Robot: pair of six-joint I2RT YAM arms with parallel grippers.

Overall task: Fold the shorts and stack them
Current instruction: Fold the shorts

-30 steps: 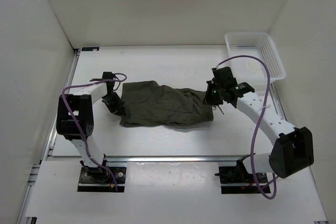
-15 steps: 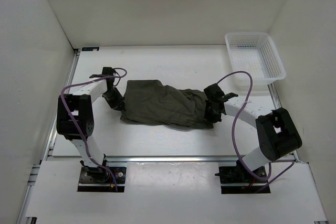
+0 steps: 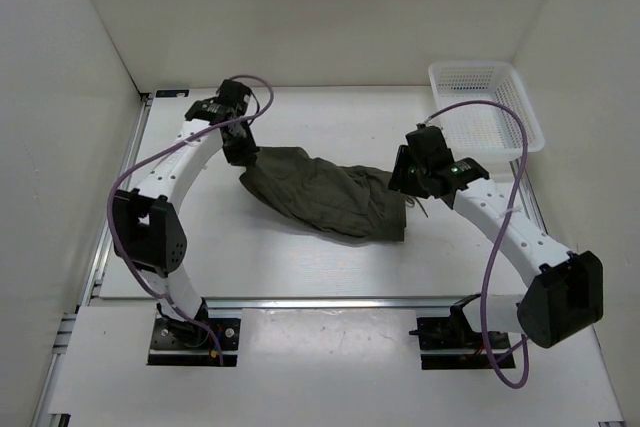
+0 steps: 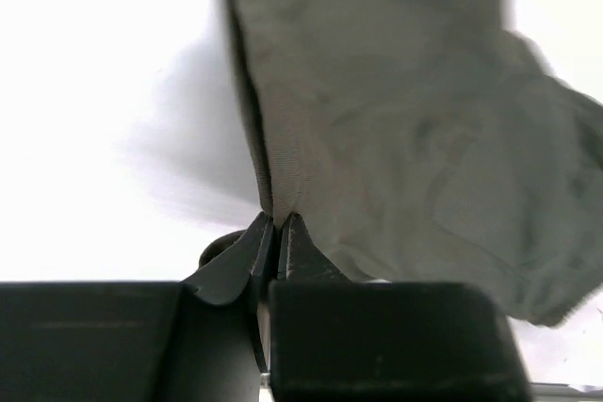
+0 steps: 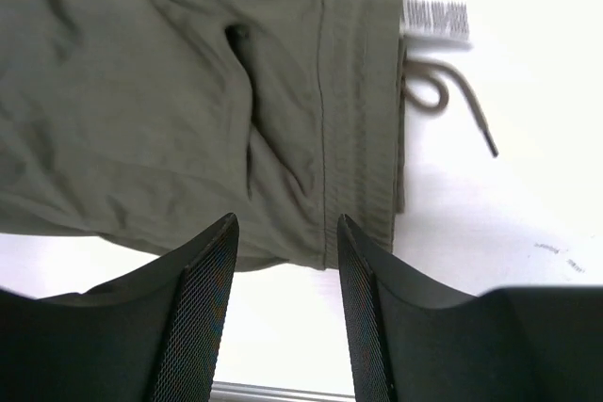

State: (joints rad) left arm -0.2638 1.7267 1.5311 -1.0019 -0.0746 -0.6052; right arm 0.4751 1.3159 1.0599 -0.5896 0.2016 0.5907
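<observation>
**A:** What is changing right now?

**B:** The right gripper [image 5: 283, 233] is letting go. Its jaws are standing apart just above the gathered waistband, and they are holding nothing.

**A:** And where are the shorts lying?

**B:** The dark olive-green soft cloth shorts [image 3: 325, 197] are lying stretched out on the white table [image 3: 330, 117]. They are sitting left of the white plastic mesh basket [image 3: 488, 105] and nearer the arm bases than it. The waistband end is pointing toward the basket.

**A:** Is the left gripper [image 4: 276, 221] doing anything?

**B:** It is pinching a leg hem tight between closed fingers, at the end farthest from the basket, and lifting that cloth off the table.

**A:** What is that meaning for the task?

**B:** I am guessing the waistband is being left as an anchor, so the left arm can carry the leg end over toward the basket side. No fold is showing yet.

**A:** How is this differing from a second ago?

**B:** Back then the right gripper was clamping shut, low on the waistband. The left arm is swinging farther back, dragging the leg end along, so the cloth is now slanting. The thin drawstring cord [image 5: 443, 101] is lying loose beside the waistband.
</observation>
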